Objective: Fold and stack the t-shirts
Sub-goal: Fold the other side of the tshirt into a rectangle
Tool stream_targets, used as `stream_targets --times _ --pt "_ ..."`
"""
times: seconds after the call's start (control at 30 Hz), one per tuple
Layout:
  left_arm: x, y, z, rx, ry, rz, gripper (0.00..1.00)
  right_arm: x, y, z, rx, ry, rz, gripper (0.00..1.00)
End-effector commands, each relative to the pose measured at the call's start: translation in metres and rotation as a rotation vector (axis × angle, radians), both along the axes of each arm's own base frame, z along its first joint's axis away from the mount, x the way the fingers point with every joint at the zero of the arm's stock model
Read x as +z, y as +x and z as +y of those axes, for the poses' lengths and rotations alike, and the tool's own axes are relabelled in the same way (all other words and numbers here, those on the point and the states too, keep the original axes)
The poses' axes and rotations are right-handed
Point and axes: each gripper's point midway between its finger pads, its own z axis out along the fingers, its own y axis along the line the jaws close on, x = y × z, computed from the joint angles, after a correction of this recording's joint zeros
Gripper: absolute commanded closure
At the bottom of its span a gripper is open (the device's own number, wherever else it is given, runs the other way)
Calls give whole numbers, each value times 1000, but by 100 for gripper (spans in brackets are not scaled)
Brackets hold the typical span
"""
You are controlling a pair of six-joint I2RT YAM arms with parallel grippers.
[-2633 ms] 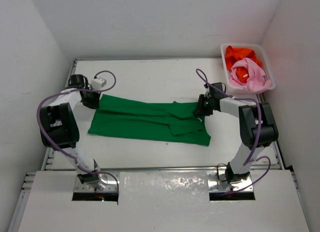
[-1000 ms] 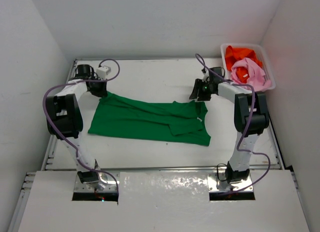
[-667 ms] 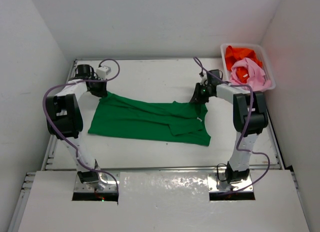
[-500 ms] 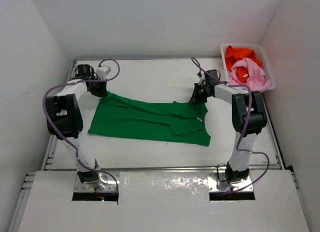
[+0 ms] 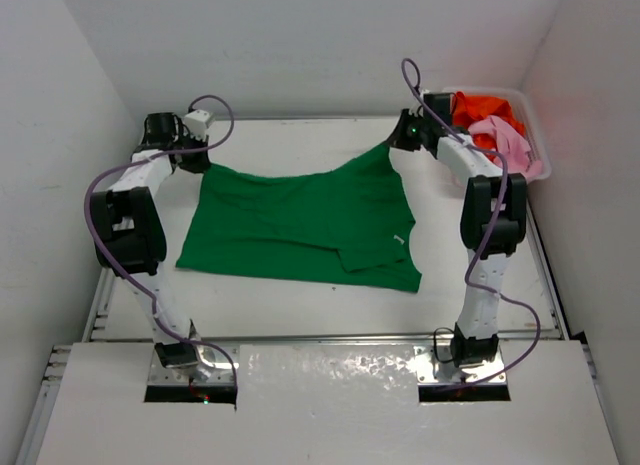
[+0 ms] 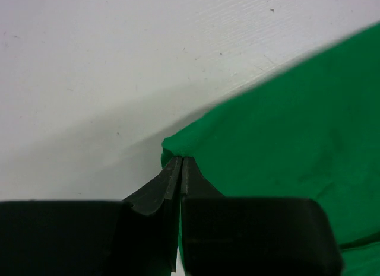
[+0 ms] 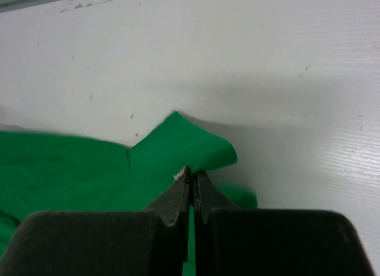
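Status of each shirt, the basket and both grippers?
green shirt: partly unfolded, far corners pinched.
pink shirt: crumpled in basket.
orange shirt: crumpled in basket.
basket: upright, holding two shirts.
left gripper: shut on green shirt.
right gripper: shut on green shirt.

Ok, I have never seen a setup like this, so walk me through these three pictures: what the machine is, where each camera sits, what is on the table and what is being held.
These are two robot arms bolted at the near edge of a white table. The wide picture looks down from above and behind them. The two close-ups come from a camera on each wrist. A green t-shirt lies spread on the table. The left tool is shut on its far left corner, and the right tool is shut on its far right corner. A white basket at the table's far right holds an orange t-shirt and a pink t-shirt.
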Motion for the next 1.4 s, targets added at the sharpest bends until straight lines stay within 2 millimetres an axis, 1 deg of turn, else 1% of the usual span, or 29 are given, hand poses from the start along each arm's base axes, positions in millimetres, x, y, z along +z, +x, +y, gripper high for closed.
stream_targets --times 0.0,0.03,0.13,0.23,0.27,0.3,0.37,0.43,0.47,0.5,0.53,0.57,0.6,0.67,0.7,0.77,0.8,0.87,0.9,0.93,0.97,1.1,1.17,1.2,1.23,1.27,1.3,1.33,1.37 --pt "16 9 -1 -1 -3 -61 100 17 2 -2 -9 9 -48 100" --pt "17 9 0 -2 4 -71 100 10 -4 -3 -11 4 -32 100" --pt "18 8 3 8 12 -84 100 18 -4 -13 -41 -2 -65 100" --pt "28 22 7 11 17 -100 100 37 13 -27 -77 30 -99 100" --pt "28 24 7 12 11 -96 100 32 16 -31 -86 24 -86 100" --pt "22 26 6 12 2 -77 100 43 23 -32 -85 23 -109 100" --pt "26 30 5 11 -11 -77 100 43 25 -30 -76 31 -105 100" --pt "19 23 1 -2 -25 -54 100 37 15 -24 -56 50 -84 100" --pt "17 19 0 -17 -19 -51 100 46 10 -22 -48 57 -107 100" --pt "12 9 -3 -30 -20 -32 100 28 -5 -21 -40 57 -64 100" --pt "6 1 -4 -52 -6 -15 100 22 -21 -22 -35 54 -51 100" --pt "5 -2 -3 -62 7 -15 100 23 -21 -20 -27 54 -60 100" --pt "3 -11 -3 -73 14 5 100 19 -41 -21 -22 48 -40 100" --pt "-4 -25 1 -103 41 38 100 18 -60 -23 -12 38 -42 100" --pt "-7 -36 4 -101 46 76 100 17 -81 -23 -7 37 -33 100" --pt "-9 -46 10 -107 59 107 100 20 -98 -23 -6 43 -41 100" --pt "-12 -56 15 -94 64 149 100 17 -116 -24 -9 44 -36 100" --pt "-15 -67 20 -90 84 194 100 16 -131 -21 -10 70 -31 100" --pt "-16 -77 21 -87 89 227 100 4 -144 -21 -12 72 -9 100" --pt "-19 -82 23 -82 96 249 100 10 -149 -21 -15 72 -25 100" --pt "-20 -85 24 -70 100 264 100 7 -154 -22 -16 71 -18 100" --pt "-32 -99 32 -50 120 333 100 -17 -175 -21 -14 80 46 100" --pt "-35 -100 30 -56 107 339 100 -29 -170 -20 -19 87 68 100" --pt "-34 -96 25 -71 82 329 100 -21 -156 -22 -26 76 42 96" --pt "-33 -93 20 -81 65 323 100 -22 -149 -22 -23 66 41 91" --pt "-33 -91 17 -90 54 319 100 -20 -130 -20 -21 64 39 81" --pt "-31 -88 13 -100 44 309 100 -18 -121 -19 -14 64 36 74" --pt "-31 -87 11 -102 46 303 100 -17 -112 -15 0 53 33 71" --pt "-32 -84 10 -103 49 296 100 -4 -95 -12 4 48 5 68"
